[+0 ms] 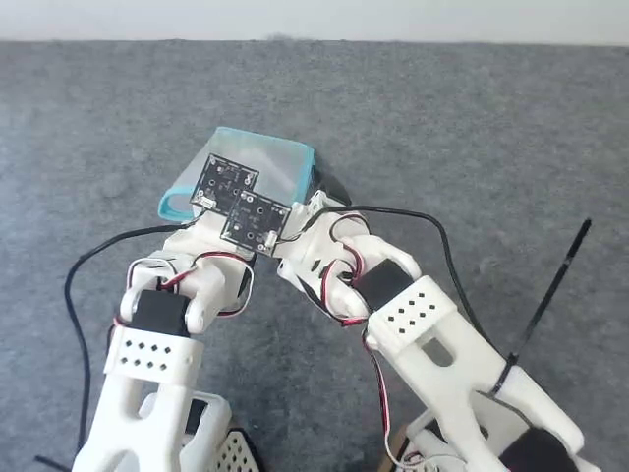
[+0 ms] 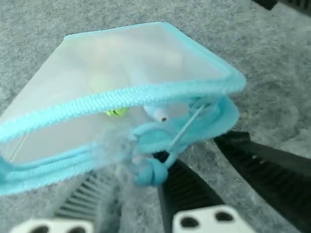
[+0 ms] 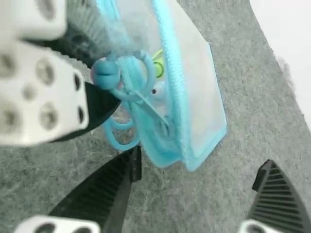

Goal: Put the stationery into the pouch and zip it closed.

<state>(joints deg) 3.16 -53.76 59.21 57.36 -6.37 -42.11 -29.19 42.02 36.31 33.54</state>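
Pouch (image 1: pixel 265 162) sits in the upper middle of the high view, on the grey felt-like bench (image 1: pixel 472 128), with both arms meeting right at its near edge. It's a see-through one with light blue zipper trim, and it looks propped up on one side rather than lying flat.

Left tool (image 2: pixel 129 170) is pressed together on the zip end of the pouch, right where the blue pull cord (image 3: pixel 141 77) with its knot (image 2: pixel 146 174) hangs. One ribbed finger and one black finger sit on either side of that spot in the lower centre of the left wrist view.

Right tool (image 3: pixel 201 162) is spread wide and isn't pinching anything. One black finger is at lower left of the right wrist view, just beside the cord loop. The other is at lower right, well clear, so the pouch corner ends up between them.

Stationery is inside. A white pen-like tip (image 2: pixel 158 114) pokes out by the zipper line mid-frame, with something yellow-green (image 2: pixel 116 111) next to it. The zip looks open at this end, but I can't tell how far along.
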